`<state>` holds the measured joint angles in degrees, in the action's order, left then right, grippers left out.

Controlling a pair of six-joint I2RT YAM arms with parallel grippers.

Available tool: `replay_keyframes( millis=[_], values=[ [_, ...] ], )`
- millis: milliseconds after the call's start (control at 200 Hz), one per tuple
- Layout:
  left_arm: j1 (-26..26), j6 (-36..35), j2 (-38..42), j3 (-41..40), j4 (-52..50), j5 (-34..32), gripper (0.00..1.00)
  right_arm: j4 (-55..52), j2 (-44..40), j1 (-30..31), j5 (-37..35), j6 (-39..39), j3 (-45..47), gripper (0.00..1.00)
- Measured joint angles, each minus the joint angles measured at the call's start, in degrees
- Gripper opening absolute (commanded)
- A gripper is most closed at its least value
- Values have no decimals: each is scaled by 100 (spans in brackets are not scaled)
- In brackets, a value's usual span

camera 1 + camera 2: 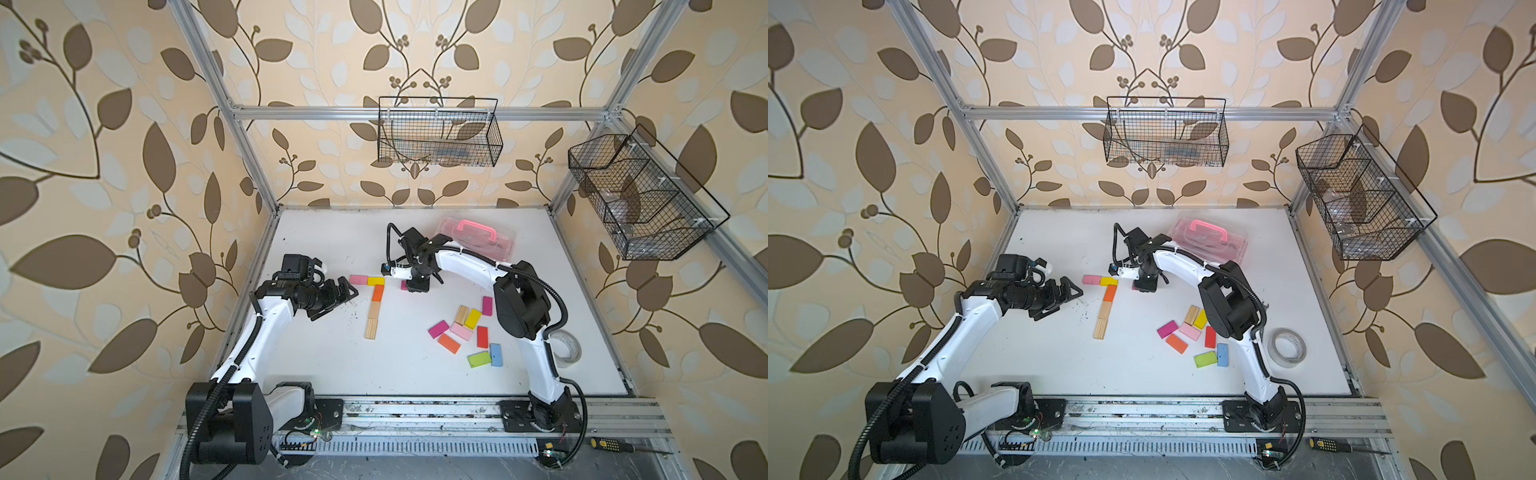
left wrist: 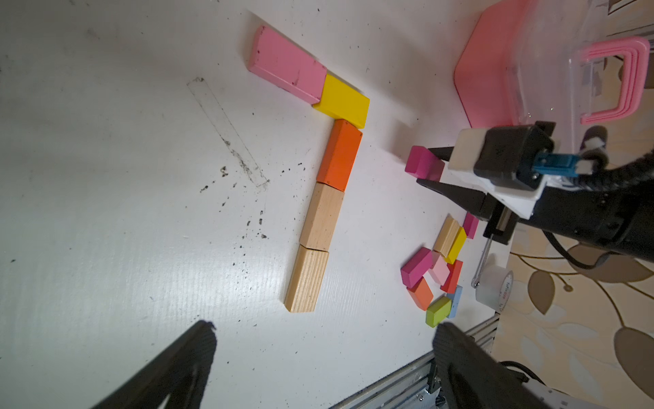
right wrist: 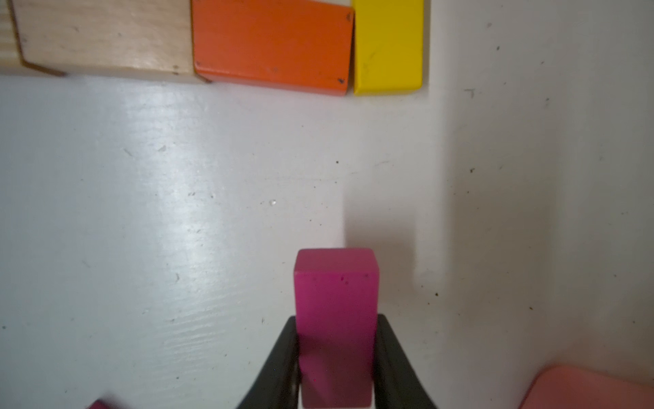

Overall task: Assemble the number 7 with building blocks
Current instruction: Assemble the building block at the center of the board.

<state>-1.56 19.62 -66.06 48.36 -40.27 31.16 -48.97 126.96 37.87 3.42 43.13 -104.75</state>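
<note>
right claw clamped on magenta block, whose long axis points toward the number 7, near but apart from its yellow corner block; right arm nearer, left claw wide open beside the stem.

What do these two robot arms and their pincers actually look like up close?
The left arm and the right arm have smooth white shells between chunky black joints. A black ribbed hose runs along each. The left gripper and the right gripper each have two black wedge-shaped fingers; a blue plug sits behind the right one.
</note>
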Motion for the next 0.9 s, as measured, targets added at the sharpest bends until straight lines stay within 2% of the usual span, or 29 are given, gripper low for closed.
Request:
replay_keyframes(
  millis=[290, 905],
  values=[
    [0, 0, 0, -4, 2, 4, 99, -57, 450, 0, -2, -2, -509, 30],
    [0, -2, 0, -20, 11, 44, 99, -50, 807, 0, -306, 2, -765, 34]
  ],
)
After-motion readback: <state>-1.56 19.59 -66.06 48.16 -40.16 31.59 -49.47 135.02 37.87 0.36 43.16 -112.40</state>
